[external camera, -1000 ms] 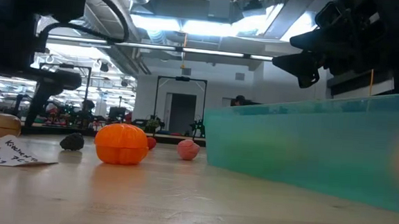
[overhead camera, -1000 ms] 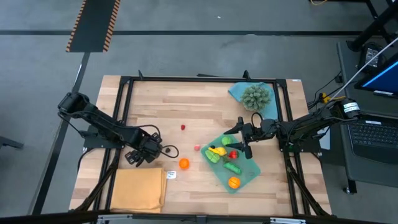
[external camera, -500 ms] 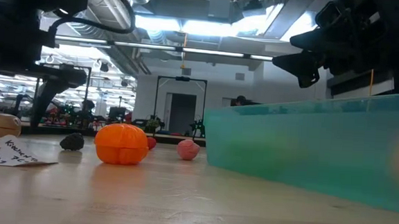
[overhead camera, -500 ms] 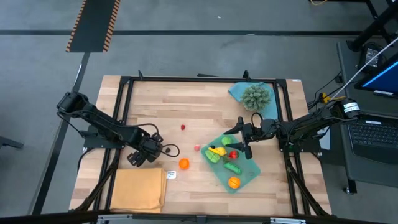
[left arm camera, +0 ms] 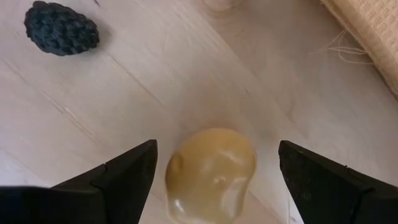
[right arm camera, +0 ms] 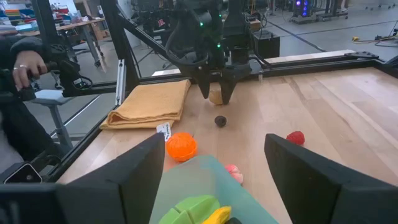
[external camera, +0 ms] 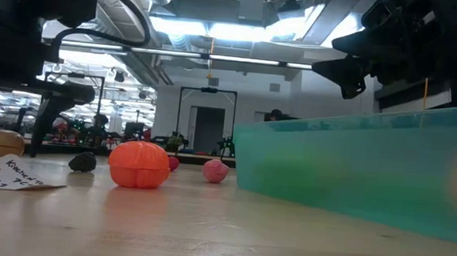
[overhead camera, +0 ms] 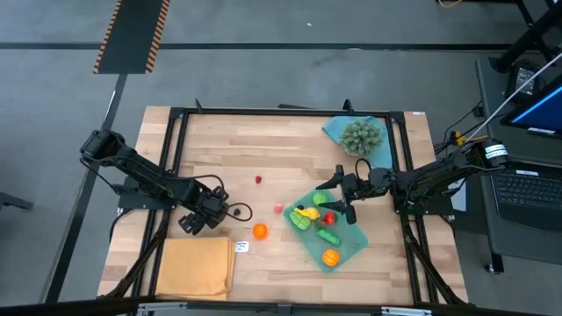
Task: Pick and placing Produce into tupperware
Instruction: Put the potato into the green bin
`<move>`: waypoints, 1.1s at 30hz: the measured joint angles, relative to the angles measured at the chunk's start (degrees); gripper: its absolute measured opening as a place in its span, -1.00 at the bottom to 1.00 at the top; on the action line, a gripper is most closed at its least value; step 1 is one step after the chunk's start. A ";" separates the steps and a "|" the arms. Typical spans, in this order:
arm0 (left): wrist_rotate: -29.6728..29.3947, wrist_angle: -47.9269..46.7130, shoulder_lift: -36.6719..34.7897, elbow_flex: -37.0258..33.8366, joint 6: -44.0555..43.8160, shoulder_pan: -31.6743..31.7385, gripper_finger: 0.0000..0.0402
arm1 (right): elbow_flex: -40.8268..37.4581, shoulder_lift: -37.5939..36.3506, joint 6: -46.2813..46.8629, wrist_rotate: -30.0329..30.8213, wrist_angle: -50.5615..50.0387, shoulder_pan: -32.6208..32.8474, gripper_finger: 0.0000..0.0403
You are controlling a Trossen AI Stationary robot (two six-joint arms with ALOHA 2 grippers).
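Observation:
The teal tupperware lies at the table's right middle. It holds yellow, green, red and orange produce. On the bare wood lie an orange piece, a pink piece, a red piece, a dark knobbly piece and a tan piece. My left gripper points down, open, with one finger on either side of the tan piece and a gap to each. My right gripper hovers level and open over the tupperware's far end, with nothing between its fingers.
A folded orange-yellow cloth lies at the near left, with a small paper tag beside it. A spiky grey-green ball sits on a blue cloth at the far right. A person's hand shows beyond the table.

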 joint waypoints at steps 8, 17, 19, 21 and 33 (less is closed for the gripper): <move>-0.02 -0.05 0.00 -0.02 0.28 0.00 0.62 | 0.00 0.00 0.00 0.00 0.91 0.00 0.38; -0.07 -0.79 0.00 -0.02 1.49 0.71 0.62 | 0.00 0.00 -0.02 0.00 0.89 -0.02 0.38; -0.09 -0.88 0.00 -0.04 1.96 1.31 0.62 | 0.00 0.00 0.00 0.00 0.89 -0.02 0.38; -0.09 -1.24 0.00 -0.04 2.58 1.85 0.62 | 0.00 0.00 0.00 0.00 0.89 -0.01 0.38; 1.31 -1.29 0.01 -1.22 3.99 3.67 0.54 | 0.00 0.00 0.00 0.00 0.89 0.00 0.38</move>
